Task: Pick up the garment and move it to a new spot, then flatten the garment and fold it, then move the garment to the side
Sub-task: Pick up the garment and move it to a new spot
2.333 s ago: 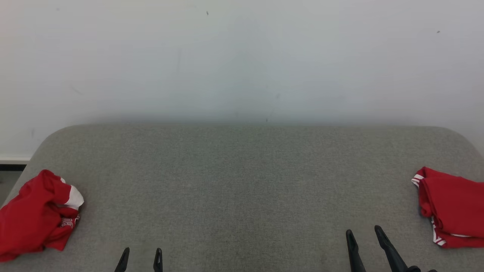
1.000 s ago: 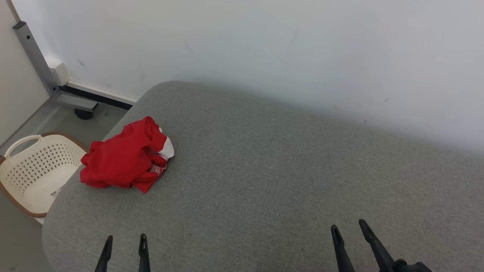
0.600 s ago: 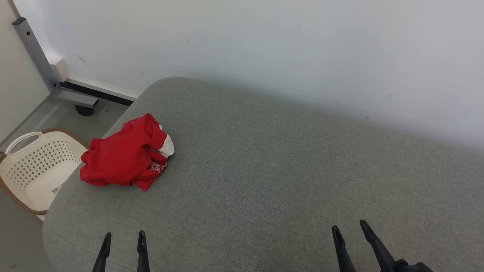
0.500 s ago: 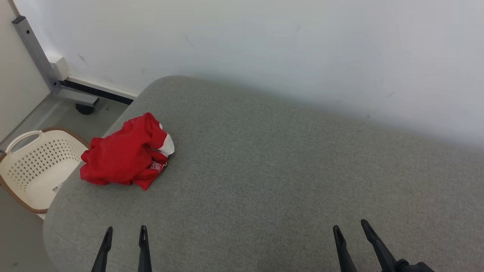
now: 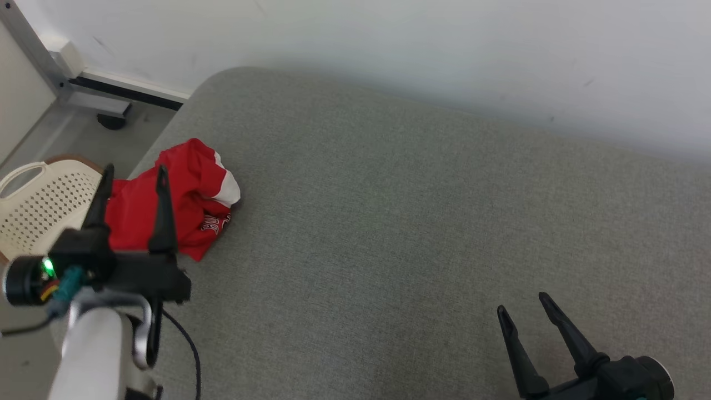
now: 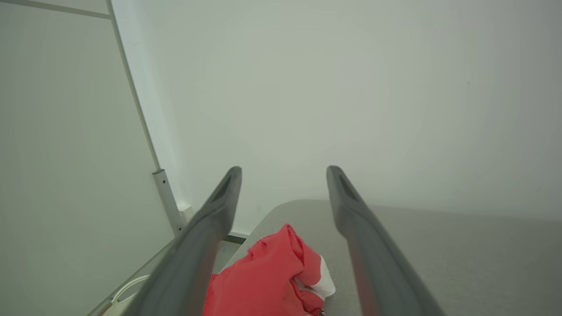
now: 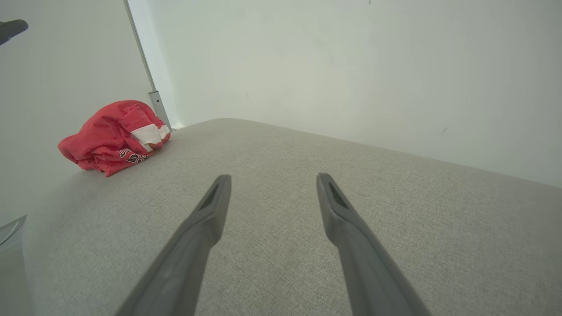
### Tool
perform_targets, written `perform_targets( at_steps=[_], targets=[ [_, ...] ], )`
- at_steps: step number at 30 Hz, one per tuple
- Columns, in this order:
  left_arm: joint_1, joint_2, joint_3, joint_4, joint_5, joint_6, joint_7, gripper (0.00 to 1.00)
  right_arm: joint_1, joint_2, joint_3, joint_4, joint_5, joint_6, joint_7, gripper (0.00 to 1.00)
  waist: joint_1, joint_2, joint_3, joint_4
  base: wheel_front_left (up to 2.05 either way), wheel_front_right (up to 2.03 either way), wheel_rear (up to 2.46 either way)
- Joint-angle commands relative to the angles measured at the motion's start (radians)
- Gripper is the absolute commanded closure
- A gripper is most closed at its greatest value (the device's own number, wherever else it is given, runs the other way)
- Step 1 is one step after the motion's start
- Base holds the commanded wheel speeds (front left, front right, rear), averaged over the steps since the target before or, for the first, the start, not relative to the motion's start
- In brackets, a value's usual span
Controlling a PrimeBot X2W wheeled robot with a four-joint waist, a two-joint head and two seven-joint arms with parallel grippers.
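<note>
A crumpled red garment (image 5: 191,183) with a white band and white lettering lies near the left end of the grey padded surface (image 5: 389,222). My left gripper (image 5: 134,169) is open and held in the air over the garment's near side, not touching it. In the left wrist view the garment (image 6: 268,281) sits low between the spread fingers of the left gripper (image 6: 284,169), which point toward the wall. My right gripper (image 5: 522,303) is open and empty over the surface at the lower right. The right wrist view has the garment (image 7: 114,136) far off to the left of the right gripper (image 7: 273,176).
A cream perforated basket (image 5: 39,205) stands on the floor just past the surface's left edge. A grey metal post (image 5: 28,44) with a wheeled base rises at the back left. A white wall (image 5: 444,44) runs along the far edge.
The camera has tipped down a little, shifting the whole picture. My left arm has risen and reached forward, bringing its open gripper over the garment. The right gripper has shifted level and dropped a little.
</note>
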Motion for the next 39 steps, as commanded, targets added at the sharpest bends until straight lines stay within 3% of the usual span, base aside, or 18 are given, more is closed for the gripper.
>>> perform_targets(
  at_steps=[1,8,21,29,39],
  targets=[
    [-0.07,0.016,0.011,0.041,-0.01,-0.001,0.01,0.0,-0.017,-0.013,0.002,-0.002,-0.003,-0.002,-0.001,0.0,-0.0002,-0.0001,0.058,-0.042,0.0,0.0,0.0],
    [-0.323,0.03,0.049,0.29,-0.099,-0.01,0.176,0.0,-0.051,-0.049,-0.009,-0.011,-0.007,-0.002,-0.001,0.0,-0.0002,-0.0001,0.128,-0.092,0.0,0.0,0.0],
    [-0.618,0.123,0.028,0.686,-0.09,0.038,0.546,0.0,-0.101,-0.084,0.001,-0.021,-0.014,-0.002,-0.001,0.0,-0.0002,-0.0001,0.228,-0.141,0.0,0.0,0.0],
    [-0.68,0.159,0.004,0.794,-0.071,0.059,0.628,0.0,-0.128,-0.096,0.008,-0.02,-0.015,-0.002,-0.001,0.0,-0.0002,-0.0001,0.263,-0.158,0.0,0.0,0.0],
    [-0.674,0.157,0.001,0.884,-0.095,0.077,0.595,0.0,-0.14,-0.102,0.003,-0.025,-0.02,-0.002,0.0,0.0,-0.0002,-0.0001,0.293,-0.156,0.0,0.0,0.0]
  ],
)
